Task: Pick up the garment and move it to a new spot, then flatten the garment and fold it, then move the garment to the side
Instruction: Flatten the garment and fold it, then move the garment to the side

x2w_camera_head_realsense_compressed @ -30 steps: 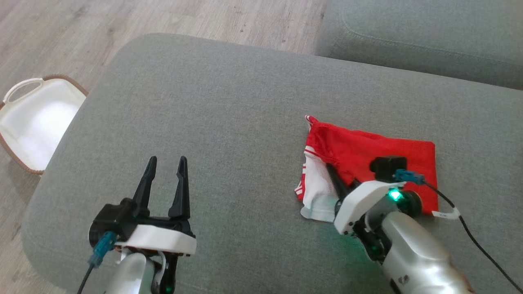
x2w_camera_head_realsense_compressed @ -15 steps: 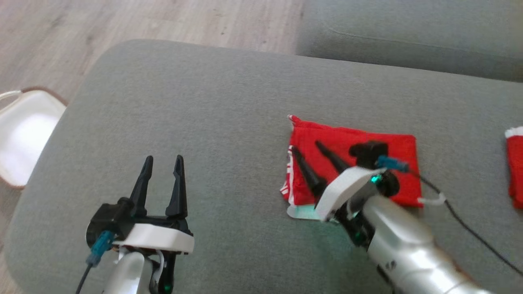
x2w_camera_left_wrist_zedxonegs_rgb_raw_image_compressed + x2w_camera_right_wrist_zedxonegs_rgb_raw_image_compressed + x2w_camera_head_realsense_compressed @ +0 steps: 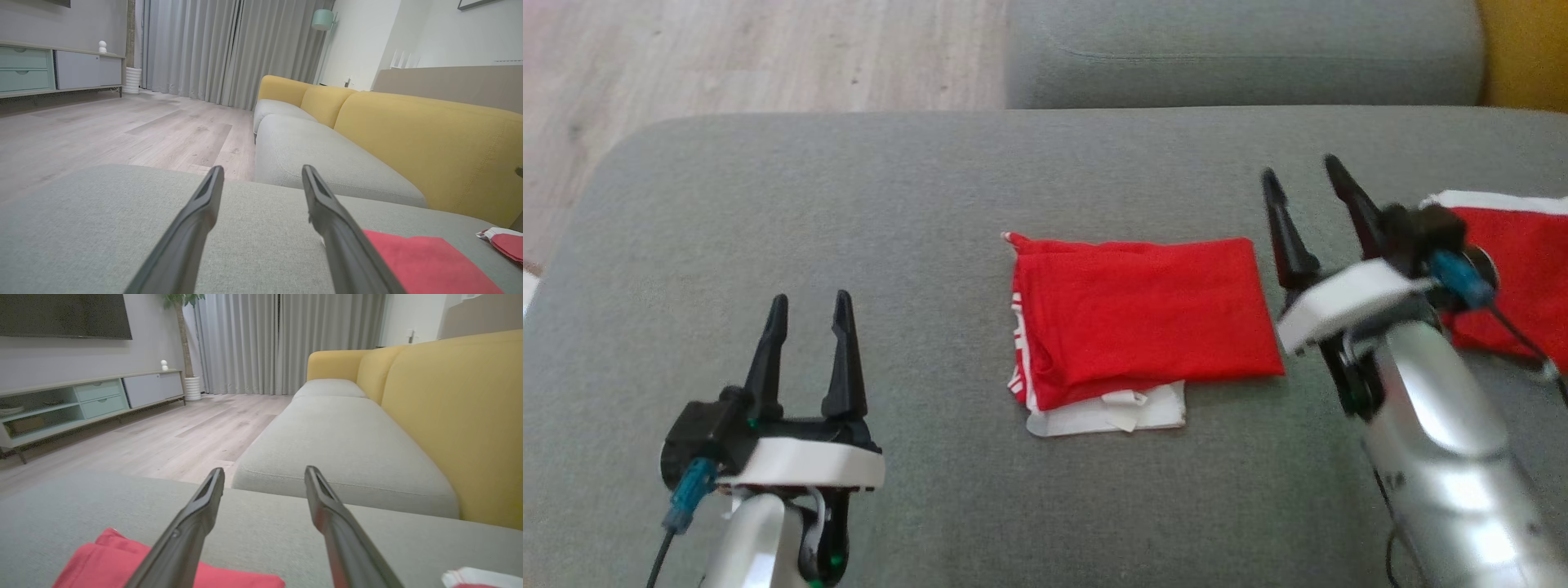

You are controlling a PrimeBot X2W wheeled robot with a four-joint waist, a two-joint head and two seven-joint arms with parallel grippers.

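A folded red garment [image 3: 1143, 327] with white trim lies flat in the middle of the grey sofa cushion [image 3: 931, 196]; it also shows as a red patch [image 3: 429, 265] in the left wrist view and a red fold [image 3: 122, 563] in the right wrist view. My right gripper [image 3: 1308, 188] is open just right of the garment, off the cloth, holding nothing. My left gripper [image 3: 807, 309] is open at the lower left, well clear of the garment, empty too.
A second red and white garment [image 3: 1503, 261] lies at the cushion's right edge, partly behind my right wrist. Another grey cushion [image 3: 1241, 49] lies beyond, with a yellow backrest [image 3: 429, 143] and wooden floor [image 3: 727, 57] to the far left.
My right gripper has lifted off the red garment and swung to its right. The camera has turned right, so the white basket has left view and the second garment has come in.
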